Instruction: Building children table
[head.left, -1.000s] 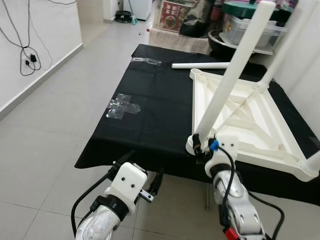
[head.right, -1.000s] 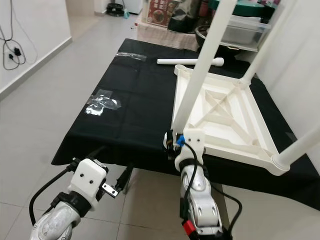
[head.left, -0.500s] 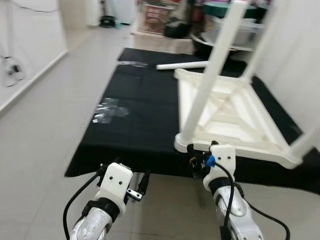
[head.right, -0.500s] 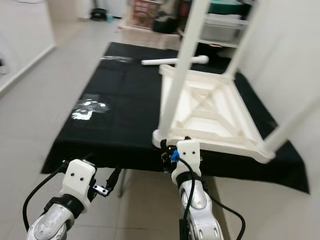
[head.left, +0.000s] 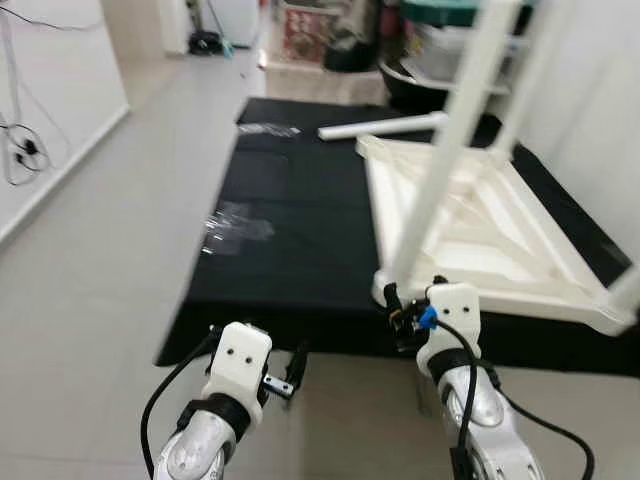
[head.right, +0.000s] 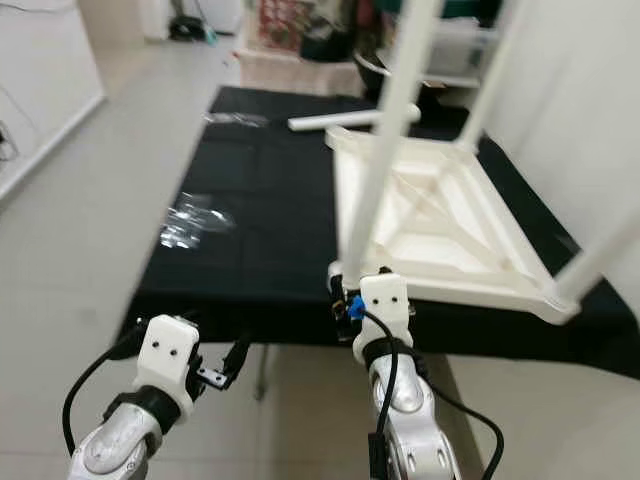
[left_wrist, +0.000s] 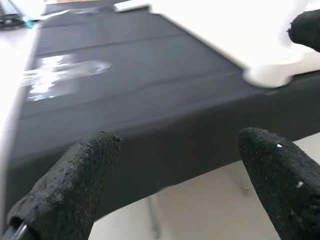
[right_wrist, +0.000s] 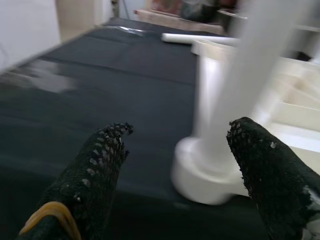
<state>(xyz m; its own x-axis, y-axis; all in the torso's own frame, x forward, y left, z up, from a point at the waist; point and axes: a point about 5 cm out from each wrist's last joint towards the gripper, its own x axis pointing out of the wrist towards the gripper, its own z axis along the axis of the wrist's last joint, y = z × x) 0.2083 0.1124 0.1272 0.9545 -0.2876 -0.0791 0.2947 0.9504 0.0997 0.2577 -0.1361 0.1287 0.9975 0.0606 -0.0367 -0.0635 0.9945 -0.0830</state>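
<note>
White plastic children's table laid upside down on a desk draped in black cloth.

Round, smooth legs stand upward from its ribbed underside; a loose leg lies at the far edge beside it. Crinkled clear tape is stuck to the cloth. The right pincer is spread apart before the near corner leg; the left pincer is spread at the near desk edge. Pale floor tiles surround the desk.

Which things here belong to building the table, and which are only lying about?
For the job:
- upturned white table frame
- loose white leg
- right gripper, near the frame's corner

Lying about:
- clear plastic scraps
- storage bins
- wall cables
</note>
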